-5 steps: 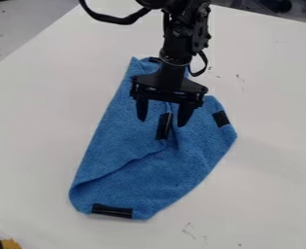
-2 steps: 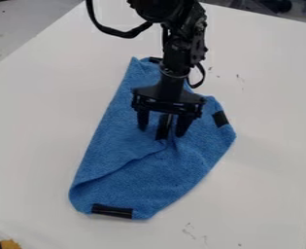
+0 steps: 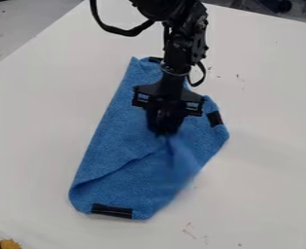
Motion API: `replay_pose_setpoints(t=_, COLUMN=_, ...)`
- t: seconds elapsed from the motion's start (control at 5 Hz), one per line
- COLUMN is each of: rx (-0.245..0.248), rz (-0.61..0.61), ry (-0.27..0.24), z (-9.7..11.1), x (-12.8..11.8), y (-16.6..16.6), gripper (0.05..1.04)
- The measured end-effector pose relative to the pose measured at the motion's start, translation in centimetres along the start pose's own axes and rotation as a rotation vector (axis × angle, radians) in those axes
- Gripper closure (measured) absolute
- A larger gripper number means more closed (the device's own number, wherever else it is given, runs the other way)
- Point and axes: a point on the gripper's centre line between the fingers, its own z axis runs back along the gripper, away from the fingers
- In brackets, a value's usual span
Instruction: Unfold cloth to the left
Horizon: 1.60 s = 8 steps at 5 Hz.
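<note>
Claw (image 3: 166,131) clamped on the cloth (image 3: 127,141) mid-span — the long edge (image 3: 102,131), likely the fold, lies to the view's left.

White table (image 3: 38,121) lies open to picture left and right of the cloth (image 3: 110,151); I could pass along either side. Cloth meets my gripper (image 3: 166,132), barring the way down. Toward the top edge, my arm (image 3: 178,46) and its looping cable (image 3: 119,31) obstruct. Black-and-yellow object (image 3: 9,244), lower-left corner, well apart.
</note>
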Motion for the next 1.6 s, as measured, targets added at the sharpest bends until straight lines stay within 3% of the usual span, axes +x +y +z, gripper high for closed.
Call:
replay_pose_setpoints(t=0.2, rx=0.005, rz=0.002, ry=0.002, z=0.1, x=0.1, y=0.0, gripper=0.899)
replay_pose_setpoints(t=0.4, rx=0.011, rz=0.016, ry=0.004, z=0.3, x=0.2, y=0.1, gripper=0.993)
replay_pose_setpoints(t=0.6, rx=0.025, rz=0.017, ry=0.003, z=0.4, x=0.0, y=-0.1, gripper=1.003)
replay_pose_setpoints(t=0.8, rx=0.037, rz=0.031, ry=-0.009, z=1.8, x=-0.2, y=0.0, gripper=1.003)
replay_pose_setpoints(t=1.0, rx=0.038, rz=0.06, ry=-0.074, z=4.7, x=0.0, y=1.0, gripper=1.003)
replay_pose_setpoints(t=1.2, rx=0.05, rz=0.115, ry=-0.112, z=5.3, x=-0.1, y=4.8, gripper=1.003)
replay_pose_setpoints(t=1.6, rx=0.12, rz=0.23, ry=-0.133, z=4.1, x=-0.1, y=13.3, gripper=1.003)
